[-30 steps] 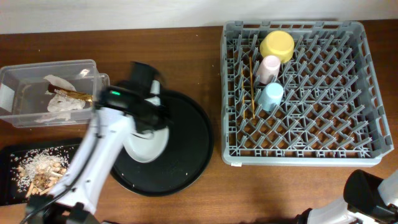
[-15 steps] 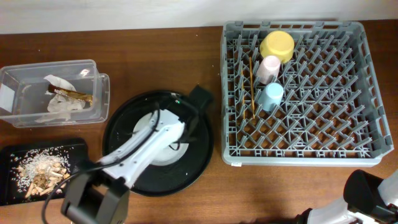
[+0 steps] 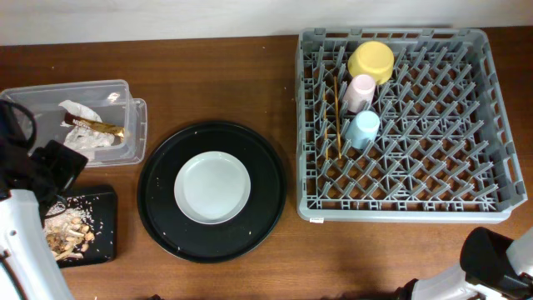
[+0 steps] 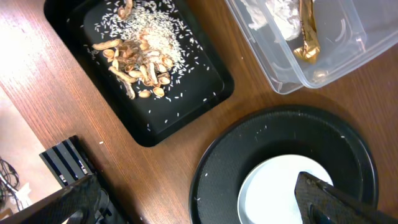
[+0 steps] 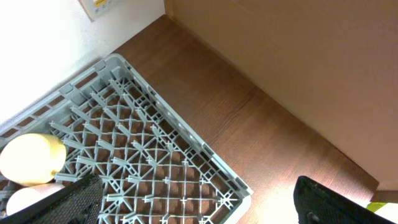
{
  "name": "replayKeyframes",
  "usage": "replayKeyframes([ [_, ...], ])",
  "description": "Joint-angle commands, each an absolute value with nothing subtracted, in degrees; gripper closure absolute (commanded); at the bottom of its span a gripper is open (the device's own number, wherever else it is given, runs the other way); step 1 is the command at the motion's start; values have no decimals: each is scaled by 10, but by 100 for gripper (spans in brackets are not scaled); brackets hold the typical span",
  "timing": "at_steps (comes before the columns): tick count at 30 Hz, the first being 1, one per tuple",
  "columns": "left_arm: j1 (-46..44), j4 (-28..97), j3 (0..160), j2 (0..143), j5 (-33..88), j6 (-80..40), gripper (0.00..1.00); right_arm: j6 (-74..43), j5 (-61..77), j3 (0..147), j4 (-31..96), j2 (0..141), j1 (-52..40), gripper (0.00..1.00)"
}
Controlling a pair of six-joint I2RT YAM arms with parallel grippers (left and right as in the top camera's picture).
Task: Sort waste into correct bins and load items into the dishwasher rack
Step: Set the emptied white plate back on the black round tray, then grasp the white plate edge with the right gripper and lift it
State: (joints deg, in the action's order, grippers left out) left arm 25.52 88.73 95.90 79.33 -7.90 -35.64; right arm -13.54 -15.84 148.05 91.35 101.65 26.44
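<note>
The grey dishwasher rack point(image 3: 400, 215) holds a yellow bowl point(image 3: 371, 60), a pink cup point(image 3: 361, 90), a light-blue cup point(image 3: 363, 129) and wooden chopsticks point(image 3: 336, 117). A grey-white plate point(image 3: 212, 187) lies flat on the round black tray point(image 3: 162, 217). The clear box point(image 3: 33, 142) contains white tissues point(image 3: 83, 139) and a brown wrapper point(image 3: 98, 127). Food scraps point(image 3: 62, 233) lie in the flat black tray point(image 3: 104, 225). My left gripper point(image 4: 199, 205) is open and empty above the table, between the flat tray point(image 4: 205, 93) and the plate point(image 4: 273, 193). My right gripper point(image 5: 202, 202) is open over the rack's point(image 5: 186, 162) corner.
My left arm point(image 3: 25, 225) stands at the left edge, over the flat tray. The right arm point(image 3: 500, 267) sits at the bottom right corner, below the rack. A wall rises beyond the rack in the right wrist view.
My left arm has swung from over the plate back to the table's left edge, and its gripper has opened. The plate stays on the round tray. The right arm is unmoved.
</note>
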Motion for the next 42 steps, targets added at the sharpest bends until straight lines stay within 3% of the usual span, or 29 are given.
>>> replayKeyframes([
  [1,263,888,963,794,-69,-356,1,-204,-30,1483,903,1017,266,2],
  [3,263,888,963,794,-69,-356,1,-245,238,1483,960,1017,266,2],
  [6,263,888,963,794,-68,-356,1,-189,471,1477,973,1017,219,2],
  [12,263,888,963,794,-69,-356,1,-159,248,1383,933,1023,-176,2],
  [15,263,888,963,794,-69,-356,1,-160,231,1340,841,1037,-265,2],
  [18,263,888,963,794,-69,-356,1,-232,75,1244,821,1085,-344,2],
  [21,263,888,963,794,-68,-356,1,-245,72,1149,744,1152,-392,0],
  [25,263,888,963,794,-68,-356,1,-262,70,1131,676,1275,-432,25],
  [32,263,888,963,794,-69,-356,1,-267,51,1130,656,1355,-434,30],
  [33,263,888,963,794,-69,-356,1,-267,48,1130,655,1355,-434,39],
  [34,263,888,963,794,-68,-356,1,-269,49,1121,648,1355,-435,61],
  [39,263,888,963,794,-68,-356,1,-276,49,1100,636,1355,-434,70],
  [41,263,888,963,794,-69,-356,1,-276,49,1100,636,1355,-434,94],
  [42,263,888,963,794,-68,-356,1,-280,49,1100,636,1355,-434,96],
])
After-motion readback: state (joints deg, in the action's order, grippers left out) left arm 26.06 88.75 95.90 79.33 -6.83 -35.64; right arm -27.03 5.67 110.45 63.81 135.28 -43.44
